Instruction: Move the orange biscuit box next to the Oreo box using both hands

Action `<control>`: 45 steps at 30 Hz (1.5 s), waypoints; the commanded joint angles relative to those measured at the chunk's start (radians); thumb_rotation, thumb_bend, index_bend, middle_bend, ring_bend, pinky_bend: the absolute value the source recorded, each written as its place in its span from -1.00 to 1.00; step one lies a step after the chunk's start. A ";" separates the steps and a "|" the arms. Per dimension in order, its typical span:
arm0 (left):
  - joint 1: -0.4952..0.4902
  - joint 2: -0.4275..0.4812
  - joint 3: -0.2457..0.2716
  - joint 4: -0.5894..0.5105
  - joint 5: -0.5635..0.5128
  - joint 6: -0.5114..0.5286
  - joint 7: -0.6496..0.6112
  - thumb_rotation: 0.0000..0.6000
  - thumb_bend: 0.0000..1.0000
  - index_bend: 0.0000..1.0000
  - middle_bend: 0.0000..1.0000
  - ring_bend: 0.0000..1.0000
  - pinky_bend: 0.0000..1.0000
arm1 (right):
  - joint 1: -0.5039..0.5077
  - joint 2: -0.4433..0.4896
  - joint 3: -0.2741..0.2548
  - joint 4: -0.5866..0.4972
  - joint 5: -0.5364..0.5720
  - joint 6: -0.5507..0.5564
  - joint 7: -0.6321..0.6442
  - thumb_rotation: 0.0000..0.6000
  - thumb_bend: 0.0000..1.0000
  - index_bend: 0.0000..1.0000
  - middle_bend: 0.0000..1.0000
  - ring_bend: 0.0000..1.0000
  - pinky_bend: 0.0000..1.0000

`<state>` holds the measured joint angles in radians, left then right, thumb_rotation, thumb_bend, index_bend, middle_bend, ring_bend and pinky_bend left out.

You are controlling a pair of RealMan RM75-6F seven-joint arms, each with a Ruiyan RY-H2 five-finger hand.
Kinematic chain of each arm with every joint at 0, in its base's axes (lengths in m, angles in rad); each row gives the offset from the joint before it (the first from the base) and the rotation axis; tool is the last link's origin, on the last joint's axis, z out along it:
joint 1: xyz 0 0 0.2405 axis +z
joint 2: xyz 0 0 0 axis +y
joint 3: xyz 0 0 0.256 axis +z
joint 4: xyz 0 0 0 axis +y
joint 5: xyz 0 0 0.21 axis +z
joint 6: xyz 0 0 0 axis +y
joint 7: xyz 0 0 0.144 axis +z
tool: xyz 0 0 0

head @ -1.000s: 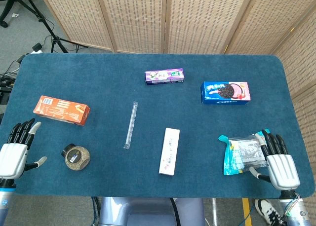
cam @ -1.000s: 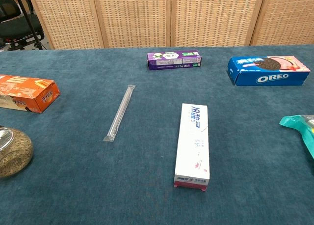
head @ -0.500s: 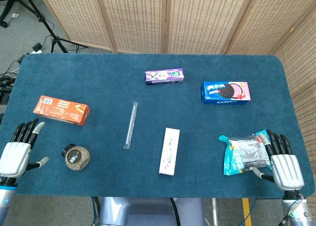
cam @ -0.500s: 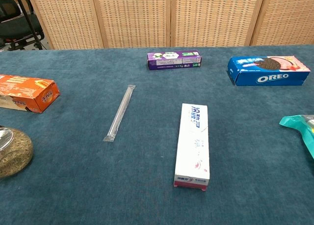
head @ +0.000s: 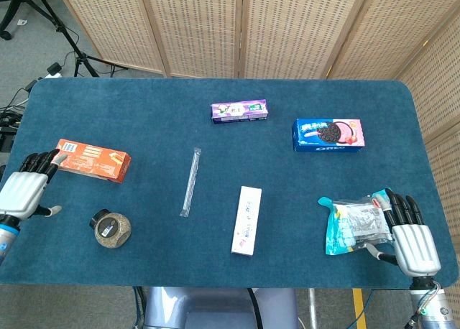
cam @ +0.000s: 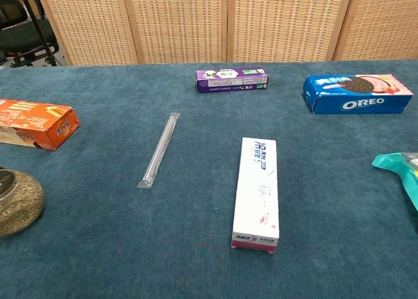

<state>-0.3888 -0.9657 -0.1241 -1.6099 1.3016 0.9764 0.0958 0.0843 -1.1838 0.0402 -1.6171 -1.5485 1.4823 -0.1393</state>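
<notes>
The orange biscuit box [head: 90,159] lies flat at the table's left side and shows in the chest view as the orange biscuit box [cam: 36,123] at the left edge. The blue Oreo box [head: 328,134] lies at the far right, the same Oreo box [cam: 356,93] in the chest view. My left hand [head: 27,188] hovers open just left of the orange box, fingertips close to its left end, touching unclear. My right hand [head: 411,238] hovers open at the front right corner beside a teal snack bag [head: 351,224].
A round lidded jar [head: 110,228] sits in front of the orange box. A clear wrapped straw [head: 190,181], a white toothpaste box [head: 246,219] and a purple box [head: 239,111] lie mid-table. The blue table [head: 144,113] ends at wicker screens behind.
My left hand has moved forward along the left edge, from beside the jar up to the orange box's left end. The right hand has stayed nearly still.
</notes>
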 commanded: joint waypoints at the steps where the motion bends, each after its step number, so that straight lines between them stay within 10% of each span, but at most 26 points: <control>1: -0.091 0.013 -0.009 0.059 -0.090 -0.150 0.056 1.00 -0.91 -0.91 -1.00 -1.00 -1.00 | 0.000 0.000 0.000 -0.003 -0.001 0.001 -0.005 1.00 -0.85 -1.00 -1.00 -1.00 -1.00; 13: -0.250 -0.091 0.036 0.252 -0.287 -0.398 0.210 1.00 -0.87 -0.91 -1.00 -1.00 -1.00 | 0.003 -0.002 0.002 -0.001 0.010 -0.009 -0.009 1.00 -0.86 -1.00 -1.00 -1.00 -1.00; 45: -0.345 -0.366 0.032 0.570 -0.308 -0.352 0.262 1.00 -0.85 -0.91 -1.00 -1.00 -1.00 | 0.011 -0.007 0.004 0.010 0.023 -0.026 -0.006 1.00 -0.86 -1.00 -1.00 -1.00 -1.00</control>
<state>-0.7308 -1.3288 -0.0906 -1.0419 0.9960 0.6268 0.3559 0.0951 -1.1913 0.0441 -1.6071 -1.5256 1.4565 -0.1448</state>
